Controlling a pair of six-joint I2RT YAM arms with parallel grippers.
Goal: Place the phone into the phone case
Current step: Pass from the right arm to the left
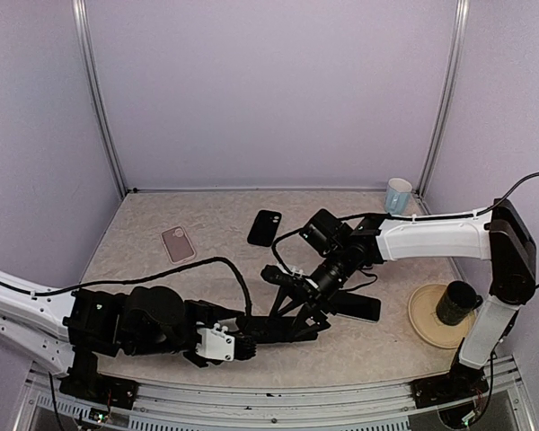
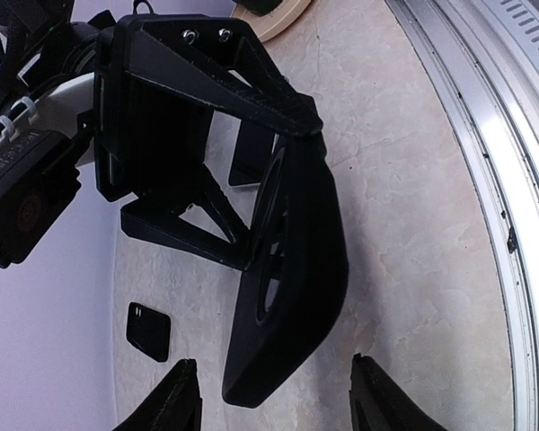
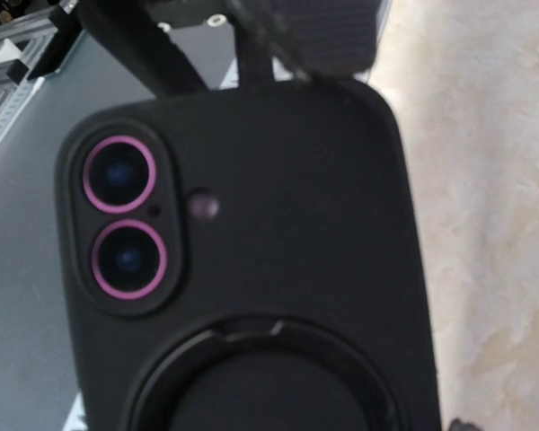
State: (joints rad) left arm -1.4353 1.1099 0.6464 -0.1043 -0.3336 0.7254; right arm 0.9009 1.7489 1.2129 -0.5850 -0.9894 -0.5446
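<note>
- the black phone case [image 2: 292, 296] is held clear of the table [image 1: 368, 359] near its middle, with the right pincer [image 1: 298, 285] clamped across its width at one end.
- its long axis runs from that grip straight toward the left pincer [image 2: 280, 397]. the free end sits in that pincer's gap, edge-on, with the broad faces turned to the jaws.
- the left pincer is about half wide and holds nothing, with a gap on each side of the case. it is the nearer one to the free end.
- the case is matte and rubbery-looking, with rounded corners and a raised ring on its back. it is probably grippy and slightly yielding.
- the phone [image 3: 121, 220] seems to be seated already, since pink-ringed lenses fill the camera cut-out.
- another dark handset [image 1: 357, 307] lies flat on the table nearby.
</note>
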